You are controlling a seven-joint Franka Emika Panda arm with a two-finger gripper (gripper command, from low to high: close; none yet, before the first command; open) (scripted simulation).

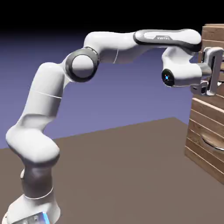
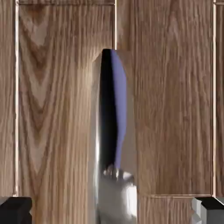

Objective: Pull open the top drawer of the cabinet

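The cabinet (image 1: 204,124) of brown horizontal planks stands at the exterior view's right edge. My gripper (image 1: 213,74) is pressed up to the top drawer (image 1: 215,38) near the cabinet's top, and hides the handle there. The hand view is rolled, so the drawer front's (image 2: 52,109) planks run upright. The thin metallic handle (image 2: 98,144) stands upright in the middle. My gripper (image 2: 112,211) straddles the handle. One fingertip (image 2: 15,211) sits at the lower left corner, the other at the lower right, both clear of the handle.
The lower drawer's curved handle (image 1: 214,141) shows below my hand on the cabinet front. The brown table top (image 1: 131,175) stretches between the robot's base and the cabinet. My arm arches high from the lower left across to the cabinet.
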